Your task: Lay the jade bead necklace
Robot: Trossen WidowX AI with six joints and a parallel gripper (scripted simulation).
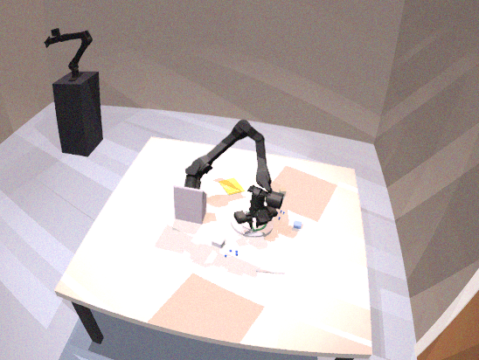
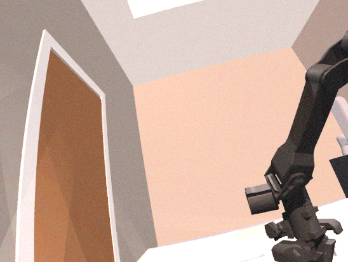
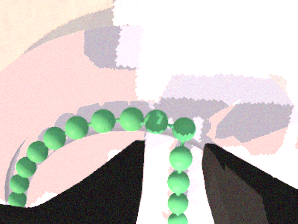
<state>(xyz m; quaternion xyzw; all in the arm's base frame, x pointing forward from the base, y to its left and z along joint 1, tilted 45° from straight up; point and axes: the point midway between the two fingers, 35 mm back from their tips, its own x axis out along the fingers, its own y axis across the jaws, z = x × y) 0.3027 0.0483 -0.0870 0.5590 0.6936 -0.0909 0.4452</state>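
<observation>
The jade bead necklace (image 1: 260, 228) (image 3: 131, 119) is on the round bead board (image 1: 253, 236) (image 3: 132, 106), under the hand (image 1: 257, 222) (image 2: 312, 251) (image 3: 173, 152). Its curve goes out to one side, maybe to follow the groove. One string of beads runs between the fingers, but they are partly open and grip nothing. They may be there to pinch or nudge it. Near the hand, glare hides the groove, and the wrist view cuts off the other beads
</observation>
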